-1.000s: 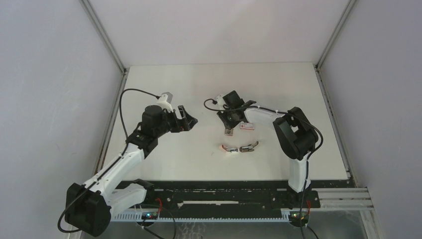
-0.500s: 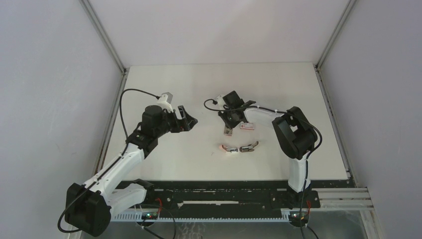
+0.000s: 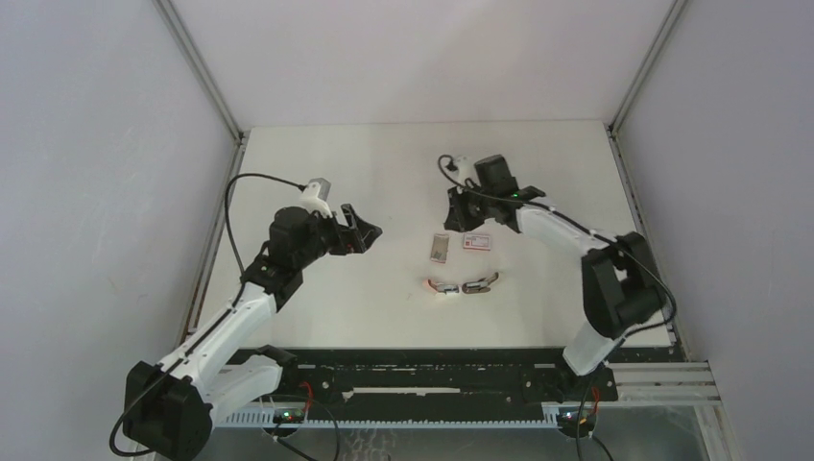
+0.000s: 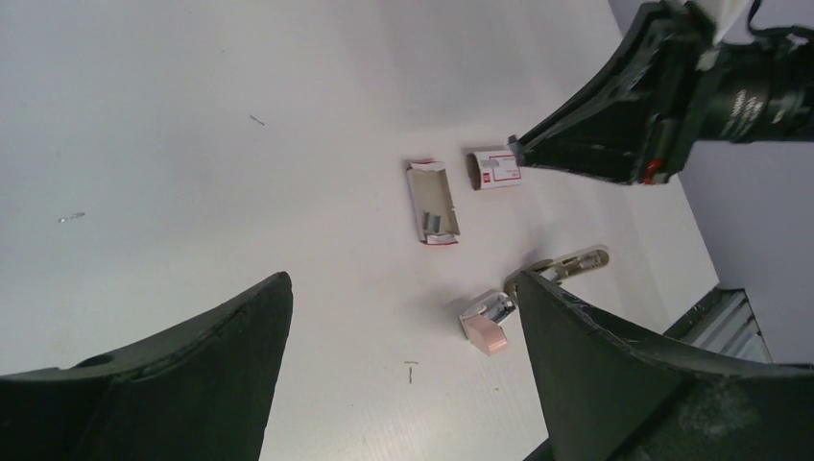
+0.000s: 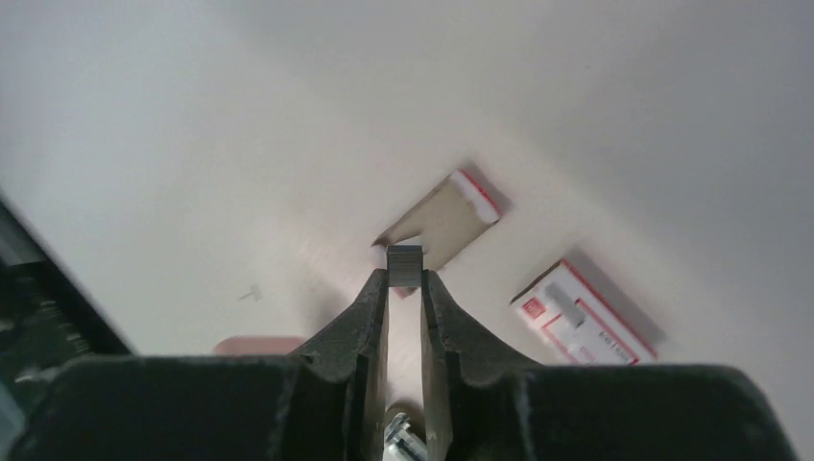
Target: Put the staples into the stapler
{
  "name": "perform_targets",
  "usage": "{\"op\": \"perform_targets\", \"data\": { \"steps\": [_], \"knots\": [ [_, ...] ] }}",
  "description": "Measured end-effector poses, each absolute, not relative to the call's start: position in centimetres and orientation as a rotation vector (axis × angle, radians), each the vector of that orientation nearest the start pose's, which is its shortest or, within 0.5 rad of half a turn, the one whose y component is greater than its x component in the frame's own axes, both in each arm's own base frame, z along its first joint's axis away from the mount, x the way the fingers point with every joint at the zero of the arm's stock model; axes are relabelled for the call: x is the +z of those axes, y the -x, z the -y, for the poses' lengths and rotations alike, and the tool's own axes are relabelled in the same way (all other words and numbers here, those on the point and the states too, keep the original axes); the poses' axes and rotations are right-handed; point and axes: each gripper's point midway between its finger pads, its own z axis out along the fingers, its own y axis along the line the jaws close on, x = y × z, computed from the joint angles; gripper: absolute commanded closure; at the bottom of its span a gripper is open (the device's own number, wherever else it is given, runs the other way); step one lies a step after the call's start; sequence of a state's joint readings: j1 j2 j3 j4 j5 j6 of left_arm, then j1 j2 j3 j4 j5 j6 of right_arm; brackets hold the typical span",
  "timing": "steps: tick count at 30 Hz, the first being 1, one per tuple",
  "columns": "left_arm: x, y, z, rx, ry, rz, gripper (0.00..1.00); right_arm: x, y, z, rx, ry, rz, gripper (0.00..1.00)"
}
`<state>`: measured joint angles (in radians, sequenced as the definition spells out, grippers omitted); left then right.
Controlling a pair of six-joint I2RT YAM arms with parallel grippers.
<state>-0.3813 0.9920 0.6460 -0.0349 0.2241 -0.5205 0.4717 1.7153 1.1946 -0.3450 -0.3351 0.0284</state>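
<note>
My right gripper [image 5: 404, 276] is shut on a small silvery staple strip [image 5: 404, 259] and holds it above the table. Below it lies the open pinkish-grey inner tray [image 5: 446, 219], and the white box with red print [image 5: 584, 312] lies to its right. In the top view the right gripper [image 3: 463, 219] hangs just behind the tray [image 3: 440, 248] and box [image 3: 476, 242]. The pink-and-white stapler [image 3: 442, 287] lies nearer the front, also seen in the left wrist view [image 4: 487, 324]. My left gripper [image 3: 360, 233] is open and empty, well left of these.
A dark grey-brown tool [image 3: 480, 283] lies just right of the stapler. More staples [image 4: 437, 223] sit in the tray. Loose single staples [image 4: 411, 371] lie scattered on the white table. Grey walls enclose the table on three sides.
My right gripper has risen off the tray with the staple strip and swung back and to the right, uncovering the tray. The left arm has barely moved.
</note>
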Motion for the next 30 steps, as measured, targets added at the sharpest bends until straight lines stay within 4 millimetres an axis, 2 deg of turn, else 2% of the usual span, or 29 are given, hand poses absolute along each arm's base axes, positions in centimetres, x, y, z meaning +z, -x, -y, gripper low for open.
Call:
{"op": "perform_targets", "data": {
  "steps": [4, 6, 8, 12, 18, 21, 25, 30],
  "knots": [
    [19.7, -28.2, 18.5, -0.857, -0.074, -1.946, 0.10, 13.8, -33.4, -23.5, 0.847, 0.590, -2.279, 0.87],
    [20.8, -27.8, 19.1, -0.895, -0.116, -1.900, 0.10, 15.9, -31.7, -23.4, 1.010, 0.563, -2.212, 0.87],
    [22.0, -27.3, 20.1, -0.946, -0.178, -1.851, 0.10, 16.9, -31.0, -23.3, 1.079, 0.555, -2.183, 0.87],
    [23.2, -25.3, 22.7, -1.068, -0.313, -1.813, 0.10, 20.0, -27.9, -24.9, 1.303, 0.645, -2.073, 0.87],
    [24.6, -22.1, 26.2, -1.228, -0.493, -1.798, 0.10, 24.6, -23.8, -26.3, 1.499, 0.825, -1.889, 0.86],
    [25.5, -21.6, 26.9, -1.276, -0.518, -1.789, 0.10, 25.7, -22.2, -26.9, 1.562, 0.896, -1.834, 0.86],
    [26.6, -21.3, 27.5, -1.332, -0.516, -1.792, 0.14, 26.0, -20.5, -27.6, 1.631, 0.961, -1.808, 0.86],
    [26.7, -21.0, 28.4, -1.398, -0.511, -1.828, 0.28, 25.9, -19.6, -28.1, 1.673, 0.998, -1.804, 0.87]
  ]
}}
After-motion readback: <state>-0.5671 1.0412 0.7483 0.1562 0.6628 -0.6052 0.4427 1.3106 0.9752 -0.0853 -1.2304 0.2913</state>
